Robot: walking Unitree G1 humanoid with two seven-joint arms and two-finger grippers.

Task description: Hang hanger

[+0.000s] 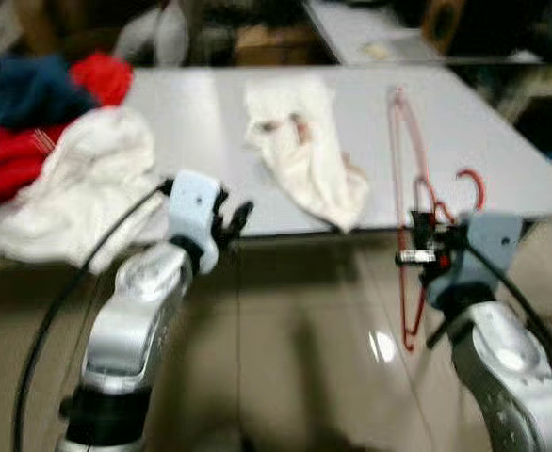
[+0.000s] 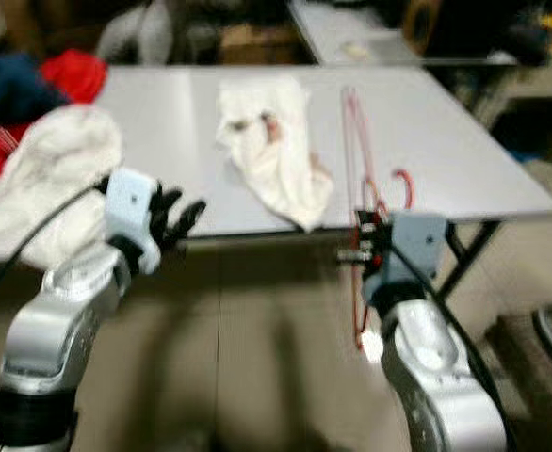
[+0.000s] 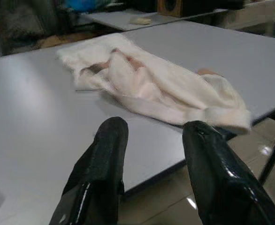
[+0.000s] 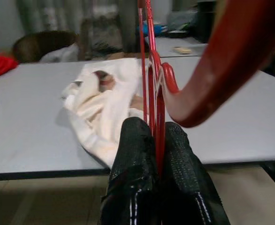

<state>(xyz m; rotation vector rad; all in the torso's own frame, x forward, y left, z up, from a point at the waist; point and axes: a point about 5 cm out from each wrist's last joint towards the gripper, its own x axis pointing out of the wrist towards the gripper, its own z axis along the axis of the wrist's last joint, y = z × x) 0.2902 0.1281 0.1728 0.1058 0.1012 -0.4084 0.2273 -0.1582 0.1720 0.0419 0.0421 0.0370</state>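
At desk [image 1: 210,113] edge: my right fingers [image 4: 184,159] pinch red hanger [image 1: 410,169]; left fingers [image 3: 109,154] spread; white cloth [image 1: 304,151] between, clothes pile [image 1: 59,151] left.

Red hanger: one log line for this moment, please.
right gripper: shut on red hanger | left gripper: open, idle | white garment: on table

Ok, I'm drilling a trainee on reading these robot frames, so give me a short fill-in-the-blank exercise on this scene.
1. The right gripper is shut on a red ____.
2. The left gripper is ____, holding nothing.
3. The cream garment lies on the grey ____, one end drooping over its near edge.
4. The pile at the table's left end holds white, navy and ____ clothes.

Missing words: hanger; open; table; red
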